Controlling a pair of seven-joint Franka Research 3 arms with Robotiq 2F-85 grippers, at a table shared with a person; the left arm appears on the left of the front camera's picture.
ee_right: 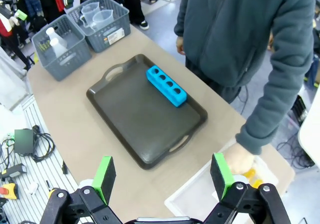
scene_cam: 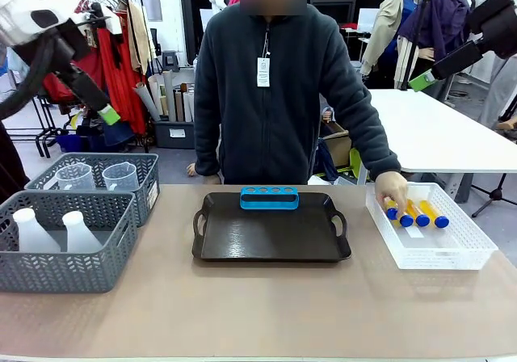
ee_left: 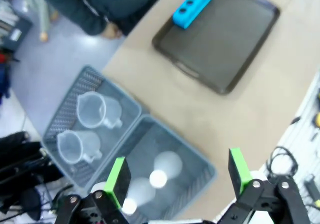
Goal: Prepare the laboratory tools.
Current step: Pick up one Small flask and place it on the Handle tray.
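Glossy dark plastic tray [scene_cam: 271, 237] on matt beige worktop [scene_cam: 242, 313]. Grey perforated plastic baskets [scene_cam: 60, 245] at left edge. Translucent white plastic crate [scene_cam: 428, 245] at right edge.

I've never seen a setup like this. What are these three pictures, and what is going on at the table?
One moment seen by three cameras. The front view looks across a table at a person. Two white robot arms hang raised at either side; each ends in a gripper with green-padded jaws. The other two pictures come from cameras on the arms' wrists, looking down past the left gripper and the right gripper. Both stand open, holding nothing.

On the table: a dark tray carrying a blue tube rack; two grey baskets, one with two white flasks, one with two clear beakers; and a white bin of blue-capped tubes of yellow liquid. The person's hand reaches into that bin, at the tubes.
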